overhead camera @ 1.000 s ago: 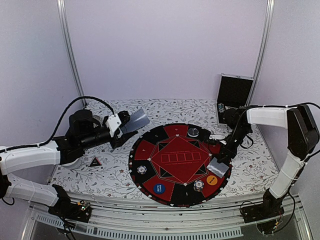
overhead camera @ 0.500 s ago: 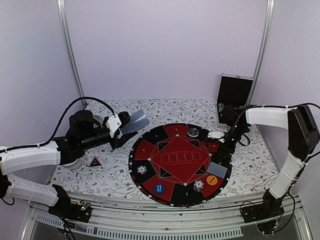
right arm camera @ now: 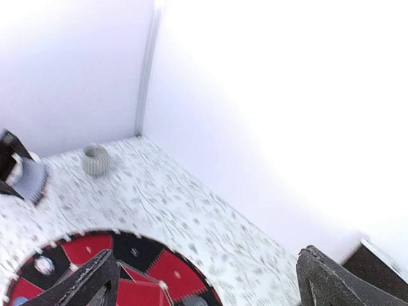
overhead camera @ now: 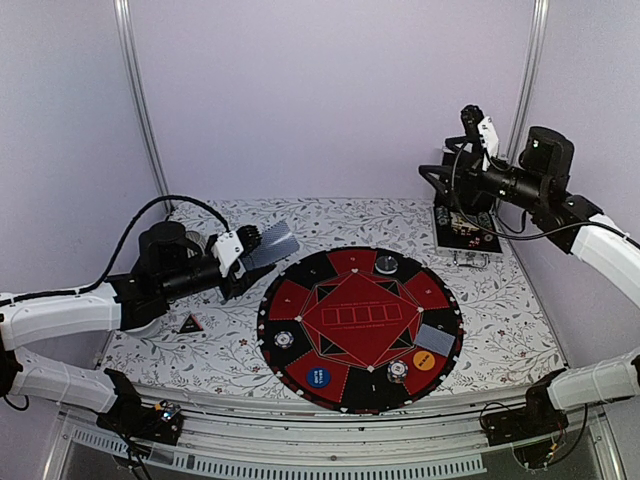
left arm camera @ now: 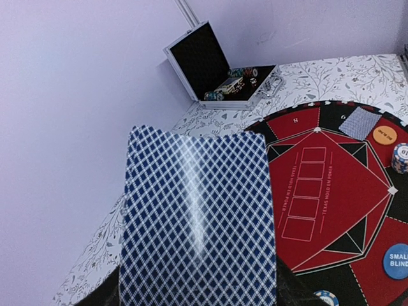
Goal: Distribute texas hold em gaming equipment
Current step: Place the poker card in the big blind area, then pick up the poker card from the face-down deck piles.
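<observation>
Holding a fanned stack of playing cards [left arm camera: 197,217] between its fingers, the left tool [overhead camera: 250,247] hangs above the table [overhead camera: 520,330], clamped on the stack, with the round mat [overhead camera: 360,300] ahead of it and lower down. The right tool [right arm camera: 209,255] is raised well above the table with its fingers spread wide and nothing between them. The open case [overhead camera: 465,225], with poker chips [left arm camera: 241,78] inside, lies just below it.

Judging by the layout, the deal is only begun. One card [overhead camera: 434,338] lies face down near the mat's rim, well below the right tool and toward that arm's base. The orange marker disc [overhead camera: 424,360] sits just beside it, and the blue marker disc [overhead camera: 318,377] is further along the near rim. Three more chips sit on the mat: one chip [overhead camera: 386,264] on the far edge, nearest the right tool, a second chip [overhead camera: 398,371] between the two discs, and a third chip [overhead camera: 284,339] on the side nearer the left tool. The five boxes in the mat's centre are bare and most seats show no card, so much of the stack in the left tool looks yet to be handed out, and more chips probably wait in the case
</observation>
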You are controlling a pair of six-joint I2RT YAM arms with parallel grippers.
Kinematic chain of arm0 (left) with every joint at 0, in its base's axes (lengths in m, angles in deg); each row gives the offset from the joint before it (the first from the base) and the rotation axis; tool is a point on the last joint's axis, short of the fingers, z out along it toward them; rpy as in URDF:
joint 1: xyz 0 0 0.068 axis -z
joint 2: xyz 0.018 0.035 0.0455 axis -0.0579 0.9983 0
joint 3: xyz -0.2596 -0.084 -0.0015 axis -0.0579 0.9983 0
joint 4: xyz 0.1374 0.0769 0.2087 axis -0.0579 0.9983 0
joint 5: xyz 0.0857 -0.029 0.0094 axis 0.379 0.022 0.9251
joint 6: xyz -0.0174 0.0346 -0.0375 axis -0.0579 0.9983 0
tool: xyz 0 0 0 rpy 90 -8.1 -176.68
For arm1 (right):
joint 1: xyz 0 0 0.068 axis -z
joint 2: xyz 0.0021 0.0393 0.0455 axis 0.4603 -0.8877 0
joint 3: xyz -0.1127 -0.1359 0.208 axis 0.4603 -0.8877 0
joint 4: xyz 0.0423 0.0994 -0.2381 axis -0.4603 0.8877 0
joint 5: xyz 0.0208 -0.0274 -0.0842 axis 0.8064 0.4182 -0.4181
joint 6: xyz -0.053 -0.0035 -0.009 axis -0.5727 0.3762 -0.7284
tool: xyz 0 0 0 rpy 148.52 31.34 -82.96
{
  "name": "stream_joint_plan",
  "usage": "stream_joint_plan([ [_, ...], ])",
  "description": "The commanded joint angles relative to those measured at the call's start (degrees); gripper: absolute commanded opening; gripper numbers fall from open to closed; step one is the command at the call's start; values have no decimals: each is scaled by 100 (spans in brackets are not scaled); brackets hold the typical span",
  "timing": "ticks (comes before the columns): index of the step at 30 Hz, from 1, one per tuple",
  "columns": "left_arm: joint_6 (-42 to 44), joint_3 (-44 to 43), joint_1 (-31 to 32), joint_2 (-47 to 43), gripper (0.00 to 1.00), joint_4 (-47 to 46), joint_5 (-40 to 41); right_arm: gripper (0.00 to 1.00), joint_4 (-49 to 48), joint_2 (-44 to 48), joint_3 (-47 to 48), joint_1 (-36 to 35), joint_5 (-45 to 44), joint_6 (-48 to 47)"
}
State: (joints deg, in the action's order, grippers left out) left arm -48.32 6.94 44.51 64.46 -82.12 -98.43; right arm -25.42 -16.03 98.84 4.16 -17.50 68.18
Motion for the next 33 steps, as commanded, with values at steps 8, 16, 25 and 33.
stream_joint_plan([
  [8,183,74,11,-95,57,-211,-8,100,-256,-2170,1417,-1506,1058,2928],
  [16,236,101,36,-70,57,-240,25,99,539,-3731,2681,-2273,1476,2830],
  [25,226,103,47,-68,57,-247,-19,99,688,-4509,3081,-2431,1092,2902],
  [33,234,130,46,-93,57,-282,-2,99,1246,-4590,3322,-2430,721,2533],
])
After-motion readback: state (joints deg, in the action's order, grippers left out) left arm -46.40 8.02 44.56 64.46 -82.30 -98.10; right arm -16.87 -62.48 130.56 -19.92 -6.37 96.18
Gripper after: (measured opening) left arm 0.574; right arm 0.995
